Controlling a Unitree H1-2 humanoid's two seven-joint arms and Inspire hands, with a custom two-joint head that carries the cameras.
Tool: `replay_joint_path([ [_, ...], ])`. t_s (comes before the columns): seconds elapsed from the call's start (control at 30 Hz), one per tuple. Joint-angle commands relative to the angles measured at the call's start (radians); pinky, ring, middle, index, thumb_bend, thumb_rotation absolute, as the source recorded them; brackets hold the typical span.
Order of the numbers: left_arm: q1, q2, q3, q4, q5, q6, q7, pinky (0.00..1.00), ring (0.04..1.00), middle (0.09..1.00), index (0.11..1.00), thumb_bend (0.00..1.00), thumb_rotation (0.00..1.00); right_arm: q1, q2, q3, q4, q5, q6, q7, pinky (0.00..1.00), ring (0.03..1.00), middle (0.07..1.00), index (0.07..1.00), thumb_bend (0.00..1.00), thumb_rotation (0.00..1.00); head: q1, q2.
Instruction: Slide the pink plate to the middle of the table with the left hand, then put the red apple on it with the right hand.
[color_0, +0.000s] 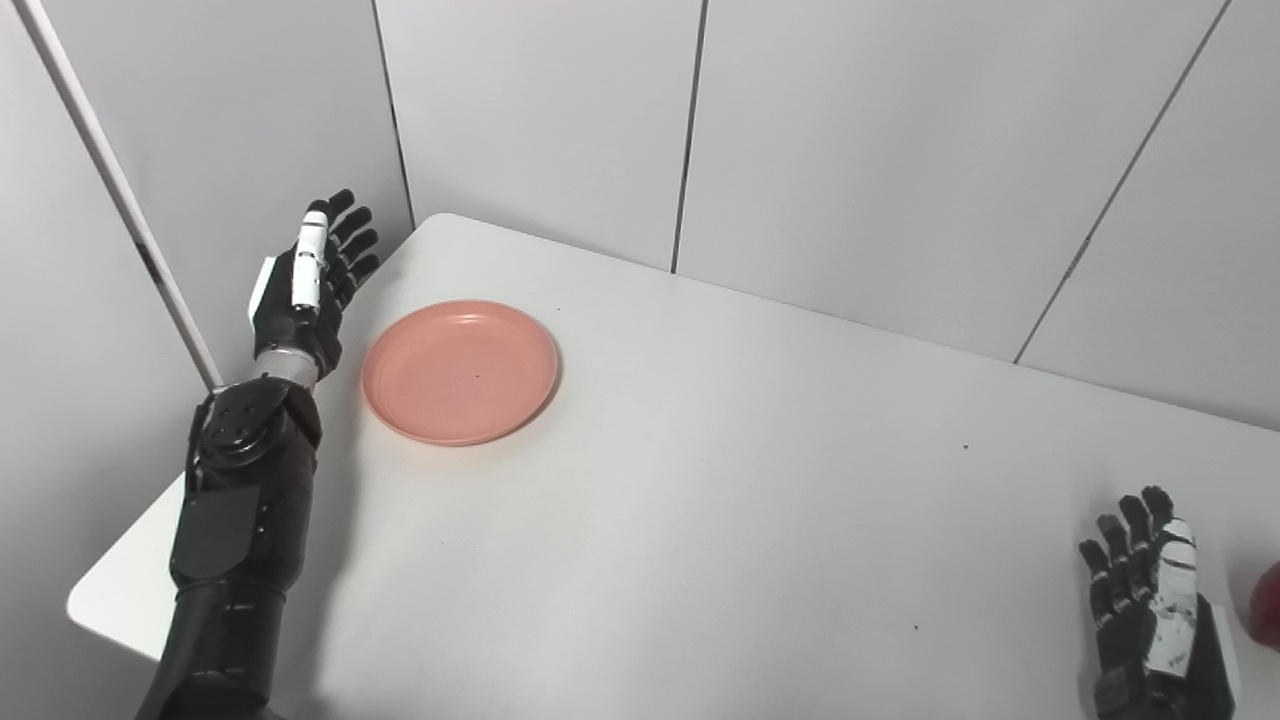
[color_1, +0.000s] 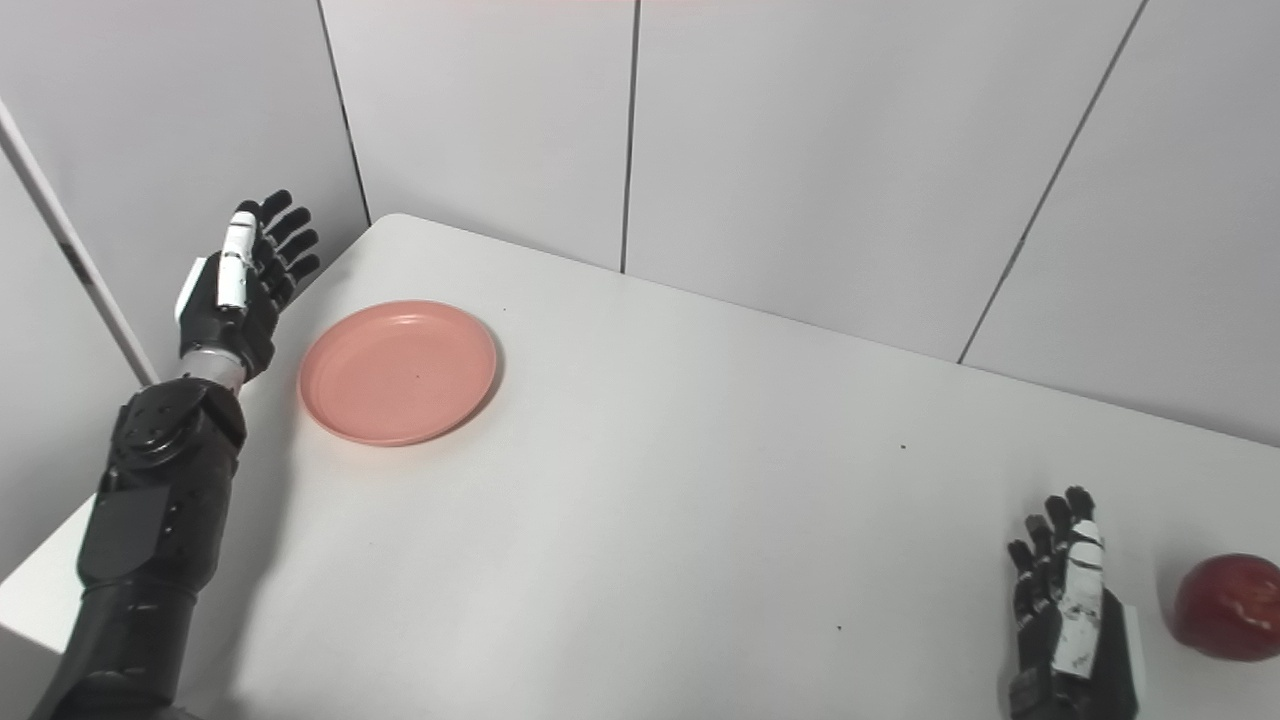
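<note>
Black left robot hand with white panels, silver wrist ring, black screwed forearm, matching right robot hand

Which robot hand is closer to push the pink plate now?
The left hand: it is open just left of the round pink plate. The right hand sits far across the white table, beside the red apple.

Bare table between pink plate and red apple, wall panels close behind.

Place: you face a bare test booth, lab-like.
Walls: plain grey panels with dark seams close you in.
Surface: a white table with rounded corners fills your view.
</note>
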Motion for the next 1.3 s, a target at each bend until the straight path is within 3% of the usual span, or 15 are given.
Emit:
replay_joint_path([
  [0.0, -0.027, 0.015, -0.007, -0.002, 0.007, -0.047, -0.007, 0.90, 0.899, 0.894, 0.874, 0.33, 1.00, -0.019, -0.005, -0.002, -0.032, 0.002, 0.000, 0.005, 1.00, 1.000, 1.000, 1.000, 0.13, 1.00, 0.000, 0.001],
  [0.77, -0.005, 0.021, 0.000, 0.048, -0.017, -0.055, -0.030, 0.92, 0.910, 0.902, 0.881, 0.32, 1.00, -0.018, -0.017, 0.001, -0.023, 0.009, -0.013, 0.019, 1.00, 1.000, 1.000, 1.000, 0.13, 1.00, 0.008, -0.006],
  [1.1, -0.006, 0.010, -0.004, 0.087, 0.008, -0.088, -0.006, 0.88, 0.877, 0.868, 0.839, 0.30, 1.00, -0.020, -0.022, 0.004, -0.024, 0.010, -0.009, 0.024, 1.00, 1.000, 1.000, 1.000, 0.13, 1.00, 0.011, -0.007],
  [1.27, 0.002, 0.012, -0.005, 0.105, -0.008, -0.096, -0.028, 0.91, 0.894, 0.884, 0.857, 0.29, 1.00, -0.019, -0.017, 0.003, -0.032, 0.015, 0.001, 0.019, 1.00, 1.000, 1.000, 1.000, 0.13, 1.00, 0.011, -0.006],
])
